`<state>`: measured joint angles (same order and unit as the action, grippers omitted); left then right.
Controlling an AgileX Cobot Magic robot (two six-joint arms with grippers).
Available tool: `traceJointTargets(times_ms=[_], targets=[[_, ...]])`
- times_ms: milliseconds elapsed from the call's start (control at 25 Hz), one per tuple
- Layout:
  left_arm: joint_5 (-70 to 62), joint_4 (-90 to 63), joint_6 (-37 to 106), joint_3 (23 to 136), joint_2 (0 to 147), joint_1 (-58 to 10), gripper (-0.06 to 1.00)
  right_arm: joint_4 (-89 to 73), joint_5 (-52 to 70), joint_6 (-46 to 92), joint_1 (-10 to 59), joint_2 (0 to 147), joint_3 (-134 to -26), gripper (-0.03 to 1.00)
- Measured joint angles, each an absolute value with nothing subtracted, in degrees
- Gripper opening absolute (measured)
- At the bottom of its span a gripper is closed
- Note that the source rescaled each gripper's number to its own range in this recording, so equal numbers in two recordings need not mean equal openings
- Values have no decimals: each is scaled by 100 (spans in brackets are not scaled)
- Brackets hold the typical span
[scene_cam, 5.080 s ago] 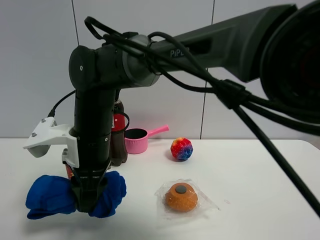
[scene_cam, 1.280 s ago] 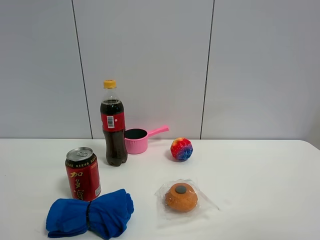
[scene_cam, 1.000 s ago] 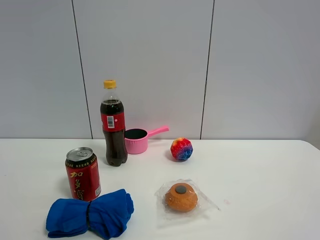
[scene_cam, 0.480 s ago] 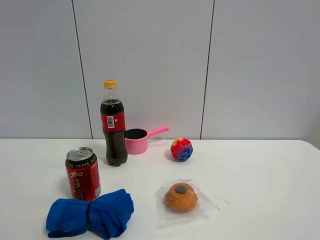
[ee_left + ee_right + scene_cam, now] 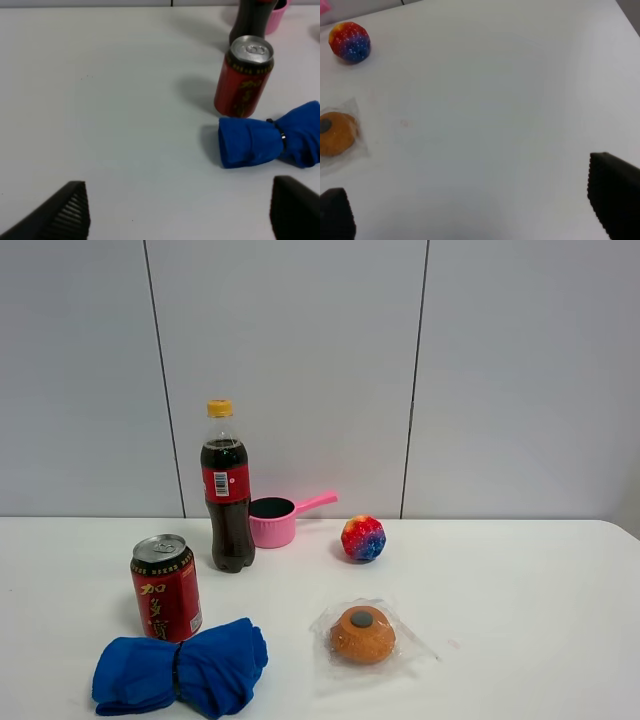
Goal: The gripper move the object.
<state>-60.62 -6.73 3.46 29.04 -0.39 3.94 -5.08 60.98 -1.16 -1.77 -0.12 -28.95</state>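
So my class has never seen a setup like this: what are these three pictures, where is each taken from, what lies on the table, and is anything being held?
It is a robot with two arms, each ending in a two-fingered tool. One picture is from a camera mounted high, off the arms; neither arm shows in it. The other two come from cameras on the wrists.

On the white table are a cola bottle, a red can, a blue cloth, a pink scoop, a coloured ball and a wrapped bun.

The left tool and right tool are both open over bare table, holding nothing.
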Motion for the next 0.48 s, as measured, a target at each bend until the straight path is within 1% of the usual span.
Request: traceJointTargets(times_ms=[480], targets=[[-6062,-673,346,2904,-39,394,100,-508,6098,-116,-177,-12,-2895,93]])
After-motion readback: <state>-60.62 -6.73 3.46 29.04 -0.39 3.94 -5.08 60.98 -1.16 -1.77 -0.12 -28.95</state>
